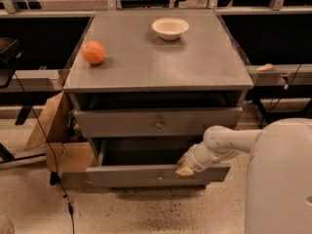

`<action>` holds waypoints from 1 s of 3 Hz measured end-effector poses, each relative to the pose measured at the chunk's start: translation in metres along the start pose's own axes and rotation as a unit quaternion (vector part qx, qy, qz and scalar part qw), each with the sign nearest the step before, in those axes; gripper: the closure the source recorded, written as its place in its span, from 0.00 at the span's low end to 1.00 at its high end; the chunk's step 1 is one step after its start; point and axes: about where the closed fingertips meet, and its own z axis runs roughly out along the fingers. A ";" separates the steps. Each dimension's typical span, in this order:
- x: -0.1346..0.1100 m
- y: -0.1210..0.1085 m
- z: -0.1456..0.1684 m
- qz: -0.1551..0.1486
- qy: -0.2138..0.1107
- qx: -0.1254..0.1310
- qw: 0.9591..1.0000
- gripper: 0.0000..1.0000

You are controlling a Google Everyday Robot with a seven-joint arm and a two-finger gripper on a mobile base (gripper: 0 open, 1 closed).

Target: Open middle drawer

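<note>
The grey cabinet (146,67) shows two drawer fronts. The upper one (122,123) has a small round knob (159,125) and stands partly open. The lower one, the middle drawer (122,176), is pulled out toward me, with its dark inside (141,155) showing and its knob (159,177) on the front. My gripper (185,169), on the end of the white arm (224,143), rests at the top edge of this drawer's front, right of the knob. The bottom drawer is hidden beneath it.
An orange (93,52) and a white bowl (170,28) sit on the cabinet top. An open cardboard box (58,145) and a black cable (48,145) lie at the cabinet's left. My white body (280,179) fills the lower right. Dark shelving runs behind.
</note>
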 end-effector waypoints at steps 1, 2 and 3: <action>0.005 0.013 -0.006 -0.010 -0.006 -0.023 1.000 1.00; 0.005 0.013 -0.006 -0.010 -0.006 -0.023 1.000 0.81; 0.012 0.025 -0.012 -0.015 -0.014 -0.042 0.999 0.58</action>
